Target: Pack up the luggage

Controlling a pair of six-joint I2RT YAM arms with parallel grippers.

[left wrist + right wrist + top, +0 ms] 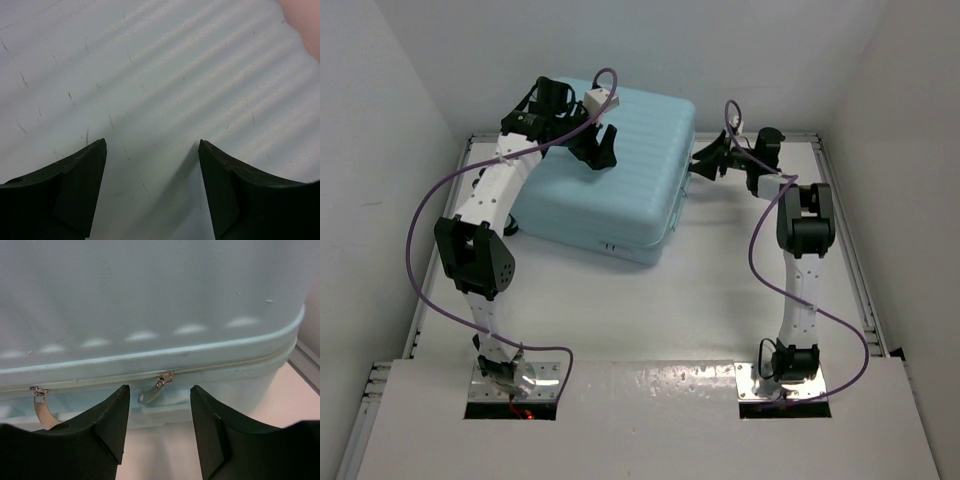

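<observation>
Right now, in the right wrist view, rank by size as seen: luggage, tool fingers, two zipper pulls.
1. luggage, spanning the frame.
2. right tool fingers, enlarged by nearness.
3. left zipper pull and middle zipper pull: alike, unranked.

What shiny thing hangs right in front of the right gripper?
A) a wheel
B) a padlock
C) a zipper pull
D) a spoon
C: the right wrist view shows a metal zipper pull hanging from the closed suitcase, in line with the gap of the open right gripper.
</observation>
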